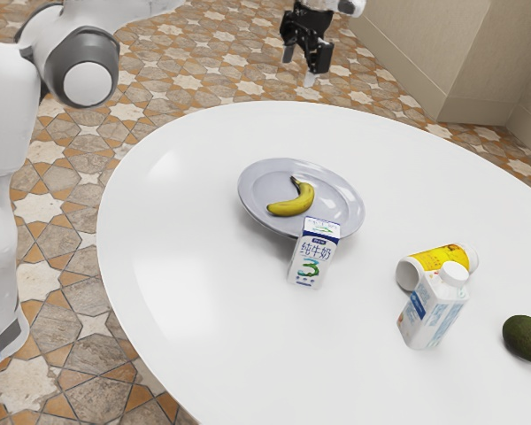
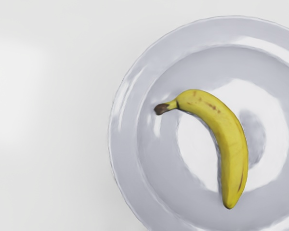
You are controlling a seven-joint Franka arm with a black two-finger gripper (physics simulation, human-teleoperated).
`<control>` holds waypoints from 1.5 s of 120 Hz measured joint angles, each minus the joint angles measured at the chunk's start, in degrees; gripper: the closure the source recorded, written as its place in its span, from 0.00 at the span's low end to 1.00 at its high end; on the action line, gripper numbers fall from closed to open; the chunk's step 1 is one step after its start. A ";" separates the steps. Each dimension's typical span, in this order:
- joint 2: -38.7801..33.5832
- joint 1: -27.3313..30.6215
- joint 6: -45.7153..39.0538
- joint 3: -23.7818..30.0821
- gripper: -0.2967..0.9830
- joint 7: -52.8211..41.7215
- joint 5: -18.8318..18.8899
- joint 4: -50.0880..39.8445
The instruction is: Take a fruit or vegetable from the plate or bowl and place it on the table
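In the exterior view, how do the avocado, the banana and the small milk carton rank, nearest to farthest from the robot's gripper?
1. Banana: on the plate, nearest the gripper.
2. Small milk carton: by the plate.
3. Avocado: on the table, toward the exterior view's right edge.

The curved yellow banana (image 2: 235,144) is flecked with brown and tipped in dark brown, and the round, glossy plate (image 2: 124,159) is tinted lavender-grey. Blue and green are printed on the boxy white milk carton (image 1: 308,266), while the oval avocado (image 1: 525,337) is coloured dark green. The tiled floor (image 1: 88,359) is patterned with stars in cream, grey and orange-brown.
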State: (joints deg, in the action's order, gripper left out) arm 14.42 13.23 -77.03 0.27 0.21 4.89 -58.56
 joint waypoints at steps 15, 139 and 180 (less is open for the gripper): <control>2.28 3.16 -0.93 -0.08 0.23 0.45 -1.34 -0.01; -2.41 -1.28 -26.91 3.88 0.23 16.76 -4.62 -31.70; 0.91 -2.31 -30.38 3.94 0.23 20.96 -4.84 -31.29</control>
State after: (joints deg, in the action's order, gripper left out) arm 15.32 10.92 -107.41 4.21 21.17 0.06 -89.85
